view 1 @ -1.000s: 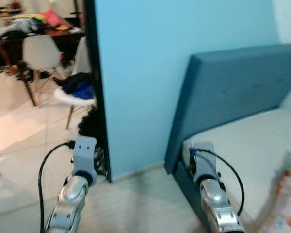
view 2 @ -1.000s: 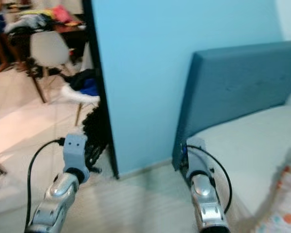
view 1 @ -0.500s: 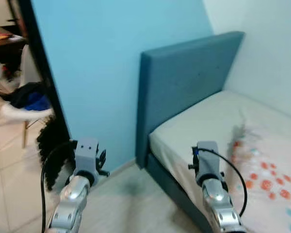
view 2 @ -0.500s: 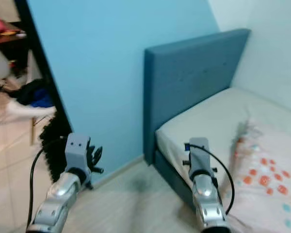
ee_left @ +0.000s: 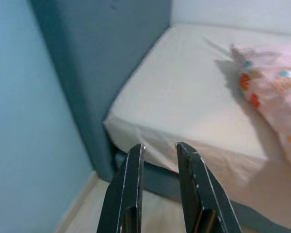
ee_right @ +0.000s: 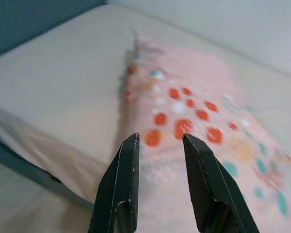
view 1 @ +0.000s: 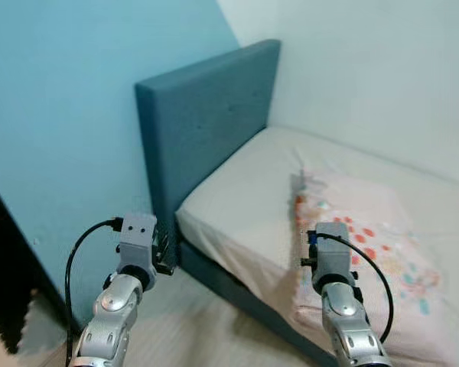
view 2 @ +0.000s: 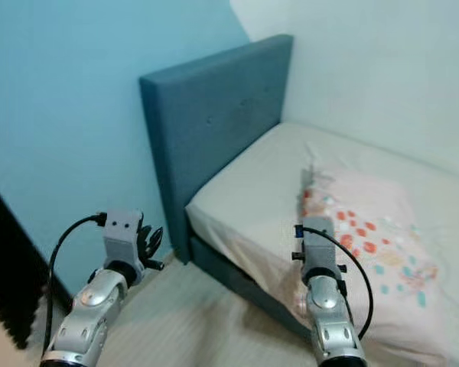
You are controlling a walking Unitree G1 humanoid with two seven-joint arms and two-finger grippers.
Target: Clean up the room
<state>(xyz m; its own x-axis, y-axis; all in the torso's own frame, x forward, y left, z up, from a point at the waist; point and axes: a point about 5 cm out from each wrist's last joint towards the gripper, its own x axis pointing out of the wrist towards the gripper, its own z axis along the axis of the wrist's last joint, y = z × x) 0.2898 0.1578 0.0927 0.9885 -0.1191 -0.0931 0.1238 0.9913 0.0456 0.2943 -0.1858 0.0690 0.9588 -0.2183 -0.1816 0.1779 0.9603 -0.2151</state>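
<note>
A bed with a bare cream mattress (view 1: 241, 191) and a blue-grey headboard (view 1: 203, 115) stands ahead on the right. On the mattress lies a pink pillow (view 1: 367, 245) with red and teal dots, partly over the near edge. My left gripper (ee_left: 160, 145) hovers open and empty above the floor, pointing at the bed's near corner by the headboard. My right gripper (ee_right: 160, 137) is open and empty too, held in front of the dotted pillow (ee_right: 184, 107) without touching it. Both silver arms reach forward at the bottom of the eye views.
A light blue wall (view 1: 53, 115) runs on the left up to the headboard, and a white wall (view 1: 367, 69) stands behind the bed. Pale floor (view 1: 199, 321) lies between me and the bed frame. Something black (view 1: 4, 306) sits at the lower left.
The camera has swung to the right: the chairs and cluttered table have left the picture, and the bed with the dotted pillow has come to the centre. Both arms have turned with the camera.
</note>
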